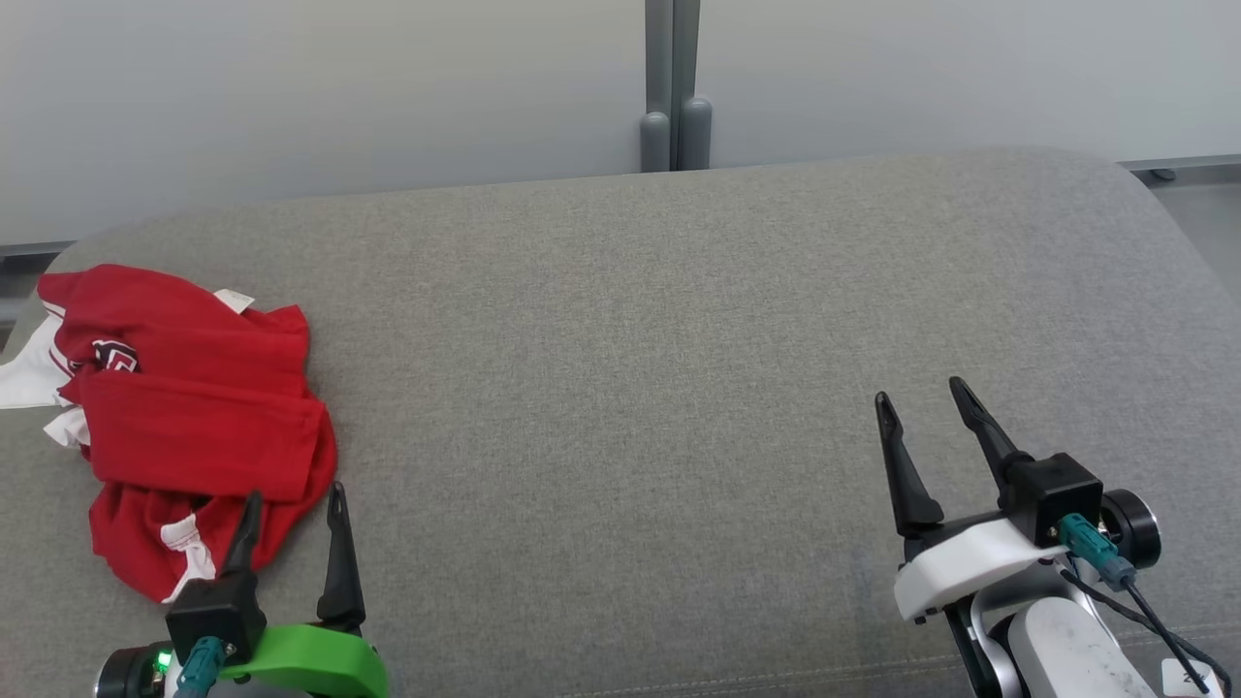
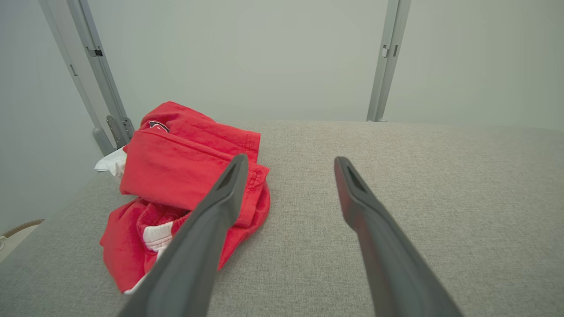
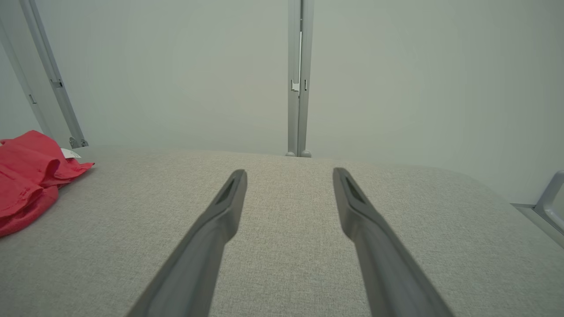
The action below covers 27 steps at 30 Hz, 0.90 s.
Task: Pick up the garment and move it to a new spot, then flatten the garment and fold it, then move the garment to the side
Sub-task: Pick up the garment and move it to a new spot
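Left tool gapes near the crumpled red garment.

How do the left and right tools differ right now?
Left tool has a green mount; right tool a white mount. Left tool sits at the red garment's near edge; right tool is over bare grey cushion, far from it. Both are open and empty.
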### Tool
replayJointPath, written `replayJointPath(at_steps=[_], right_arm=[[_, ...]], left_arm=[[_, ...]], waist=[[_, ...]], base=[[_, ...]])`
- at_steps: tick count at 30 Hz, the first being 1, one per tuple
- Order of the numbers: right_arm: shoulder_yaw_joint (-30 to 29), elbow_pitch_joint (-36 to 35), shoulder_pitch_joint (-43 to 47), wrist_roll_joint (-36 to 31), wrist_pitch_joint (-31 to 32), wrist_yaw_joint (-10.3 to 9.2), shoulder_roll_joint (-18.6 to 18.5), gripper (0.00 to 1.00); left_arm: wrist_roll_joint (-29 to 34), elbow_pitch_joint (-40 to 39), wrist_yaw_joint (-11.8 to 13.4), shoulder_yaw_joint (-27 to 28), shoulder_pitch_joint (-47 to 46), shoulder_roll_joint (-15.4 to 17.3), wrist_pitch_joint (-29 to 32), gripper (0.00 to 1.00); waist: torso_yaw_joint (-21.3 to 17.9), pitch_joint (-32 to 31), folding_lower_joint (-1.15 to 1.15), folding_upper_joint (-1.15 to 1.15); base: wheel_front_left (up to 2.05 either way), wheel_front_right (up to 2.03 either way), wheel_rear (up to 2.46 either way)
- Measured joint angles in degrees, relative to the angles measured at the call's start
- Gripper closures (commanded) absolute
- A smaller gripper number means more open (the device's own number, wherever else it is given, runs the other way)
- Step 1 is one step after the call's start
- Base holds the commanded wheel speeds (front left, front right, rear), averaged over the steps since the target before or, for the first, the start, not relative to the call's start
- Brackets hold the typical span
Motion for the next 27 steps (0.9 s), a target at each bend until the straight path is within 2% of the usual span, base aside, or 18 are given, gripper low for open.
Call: replayJointPath(at_steps=[11,21,27], right_arm=[[-0.91,-0.21,0.47,0.03,0.0,0.44,0.05,0.0],[0.18,-0.25,0.46,0.12,0.0,1.8,0.57,0.0],[0.05,-0.27,0.46,0.12,-0.01,1.9,0.87,0.0]], left_arm=[[-0.41,0.01,-0.01,-0.85,-0.05,-0.01,0.0,0.0],[-0.41,-0.01,0.0,0.21,-0.04,0.0,0.0,0.0],[-0.41,0.57,0.0,-0.42,-0.03,0.0,0.0,0.0]], waist=[[4.0,-0.14,0.0,0.0],[10.94,-0.48,0.0,0.0],[15.6,-0.73,0.0,0.0]], base=[[0.0,0.0,0.0],[0.0,0.0,0.0],[0.0,0.0,0.0]])
